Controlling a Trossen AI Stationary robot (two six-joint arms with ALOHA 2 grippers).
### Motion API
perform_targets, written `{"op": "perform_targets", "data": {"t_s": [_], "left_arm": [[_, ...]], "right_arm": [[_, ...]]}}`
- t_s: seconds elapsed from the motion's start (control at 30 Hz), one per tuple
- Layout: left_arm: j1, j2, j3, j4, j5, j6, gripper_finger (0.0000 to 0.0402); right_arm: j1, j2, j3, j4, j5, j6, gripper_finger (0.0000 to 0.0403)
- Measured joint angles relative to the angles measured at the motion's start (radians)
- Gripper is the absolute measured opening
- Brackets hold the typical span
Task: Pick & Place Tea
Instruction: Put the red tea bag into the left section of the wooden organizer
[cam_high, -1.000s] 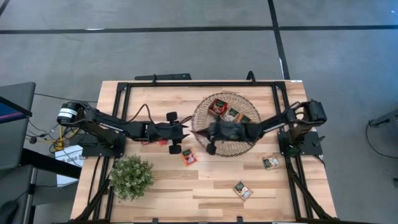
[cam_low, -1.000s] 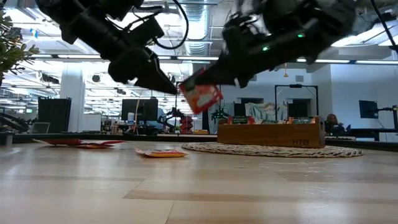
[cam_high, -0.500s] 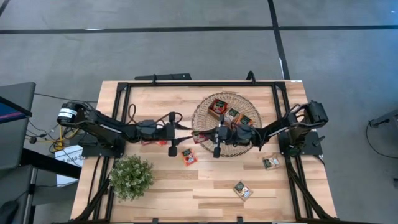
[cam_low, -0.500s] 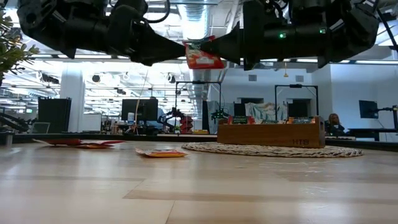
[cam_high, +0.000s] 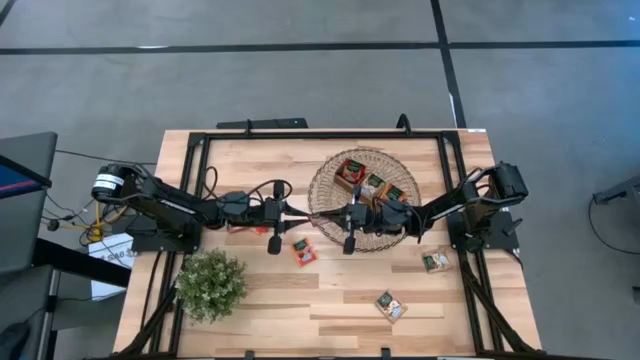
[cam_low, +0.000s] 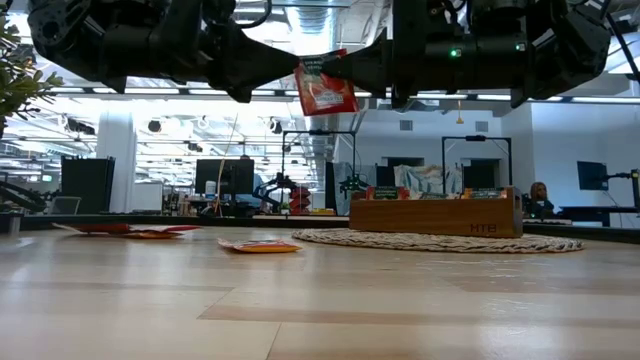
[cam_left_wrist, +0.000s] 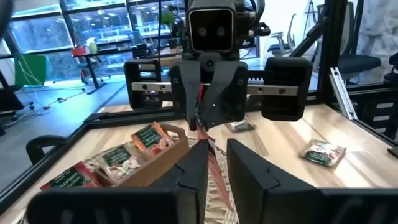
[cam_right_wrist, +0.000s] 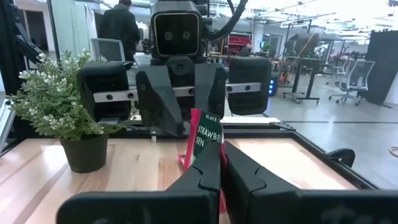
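A: Position of the red tea sachet (cam_low: 325, 84)?

B: Held in the air above the table (cam_high: 260, 300), between the two arms, just off the edge of the round woven mat (cam_high: 325, 192).

A: Left gripper (cam_high: 297, 212)?

B: Fingertips meet the sachet from the left. The low view shows them at its edge; the right wrist view shows the fingers either side of it, but I cannot tell whether they are clamped.

A: Right gripper (cam_high: 318, 214)?

B: Closed on the sachet's other edge, fingers pinched tight in its wrist view.

A: Other tea?

B: Several sachets stand in the wooden tray (cam_high: 372, 186) on the mat. Loose on the table: an orange-red sachet (cam_high: 304, 251) below the grippers, two green-and-white sachets (cam_high: 390, 305) toward the right. Potted plant (cam_high: 211, 285) front left.
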Motion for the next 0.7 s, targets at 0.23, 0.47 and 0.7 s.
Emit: {"op": "perform_targets", "data": {"t_s": [0.23,0.47,0.7], "left_arm": [[0.000,0.000,0.000,0.003,-0.029,-0.028,0.0032],[0.000,0.000,0.000,0.001,-0.079,-0.035,0.0001],[0.000,0.001,0.000,-0.055,-0.123,-0.009,0.0000]], "right_arm": [[0.000,0.000,0.000,0.002,0.000,0.000,0.0000],[0.000,0.000,0.000,-0.016,-0.001,0.000,0.0000],[-0.022,-0.107,0.019,-0.365,0.034,0.009,0.0062]]}}
